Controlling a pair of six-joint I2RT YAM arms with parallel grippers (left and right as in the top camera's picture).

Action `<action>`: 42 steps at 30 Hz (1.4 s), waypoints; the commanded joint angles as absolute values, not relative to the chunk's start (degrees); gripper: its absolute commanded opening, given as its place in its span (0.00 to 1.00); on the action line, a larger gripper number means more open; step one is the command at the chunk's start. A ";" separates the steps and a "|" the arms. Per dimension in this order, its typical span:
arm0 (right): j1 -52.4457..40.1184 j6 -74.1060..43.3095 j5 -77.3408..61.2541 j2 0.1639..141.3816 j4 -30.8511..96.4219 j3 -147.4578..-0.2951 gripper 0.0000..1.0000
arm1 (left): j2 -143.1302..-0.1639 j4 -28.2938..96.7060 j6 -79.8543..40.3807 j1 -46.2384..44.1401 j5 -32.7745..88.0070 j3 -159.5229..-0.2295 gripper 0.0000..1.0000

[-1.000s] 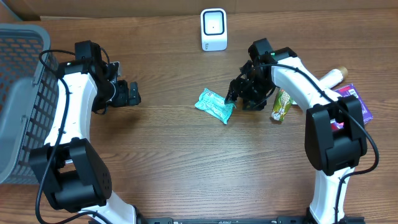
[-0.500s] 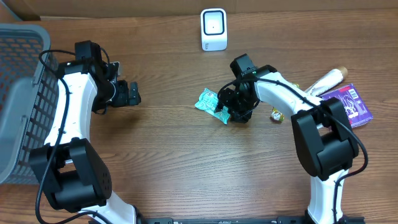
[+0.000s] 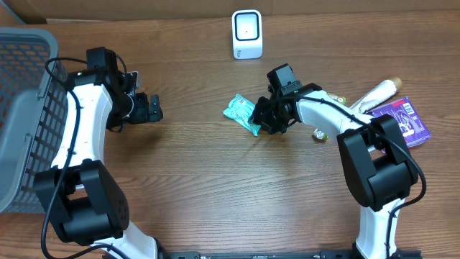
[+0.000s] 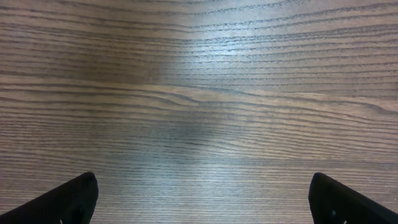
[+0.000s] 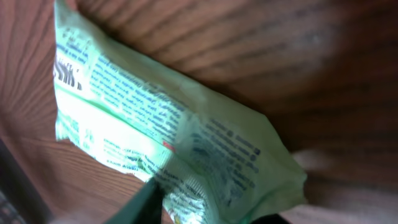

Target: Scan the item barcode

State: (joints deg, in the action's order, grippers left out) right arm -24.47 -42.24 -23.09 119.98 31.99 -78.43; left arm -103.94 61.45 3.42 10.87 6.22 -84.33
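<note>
The item is a pale green printed packet (image 3: 241, 111) lying on the wooden table below the white barcode scanner (image 3: 247, 34). My right gripper (image 3: 263, 119) has closed on the packet's right end. In the right wrist view the packet (image 5: 174, 137) fills the frame, crumpled between the jaws of the right gripper (image 5: 205, 214), with one dark finger (image 5: 146, 202) pressed against its lower edge. A barcode strip shows at its upper left corner. My left gripper (image 3: 154, 108) hovers at the table's left, open and holding nothing; the left wrist view shows the left gripper (image 4: 202, 199) over bare wood.
A grey mesh basket (image 3: 21, 108) stands at the left edge. At the right lie a purple packet (image 3: 408, 122), a cream tube (image 3: 379, 92) and a small wrapped snack (image 3: 319, 133).
My right gripper moved left from beside the snack onto the green packet and closed on its end. The packet has shifted slightly up and left. The left arm stayed still.
</note>
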 commanded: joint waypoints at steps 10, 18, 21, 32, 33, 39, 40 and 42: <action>-22.02 -28.23 -22.41 119.77 29.19 -77.01 0.04 | -102.83 61.39 4.49 10.46 6.17 -84.14 1.00; -17.61 -5.32 -34.89 103.98 33.08 -77.01 0.04 | -102.83 61.41 4.49 10.46 6.20 -84.14 0.99; -17.50 -1.06 -34.61 96.66 34.41 -77.01 0.04 | -102.83 61.41 4.49 10.46 6.20 -84.14 1.00; -17.63 0.23 -26.89 82.00 37.65 -77.01 0.04 | -102.83 61.41 4.49 10.46 6.20 -84.14 1.00; -17.65 -0.21 -25.41 81.73 37.69 -77.01 0.04 | -102.83 61.41 4.47 10.46 6.20 -84.14 1.00; -17.89 -4.75 -13.19 82.04 38.17 -80.88 0.04 | -102.83 61.39 4.49 10.46 6.20 -84.14 1.00; -18.31 -4.73 -9.91 82.46 38.28 -82.61 0.04 | -102.83 61.39 4.49 10.46 6.20 -84.14 1.00; -19.51 -4.45 -2.72 83.92 38.17 -86.17 0.04 | -102.83 61.39 4.47 10.46 6.20 -84.14 1.00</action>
State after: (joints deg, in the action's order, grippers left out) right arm -17.89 -3.66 -14.46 83.20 39.48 -79.44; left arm -103.94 61.47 3.42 10.87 6.22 -84.33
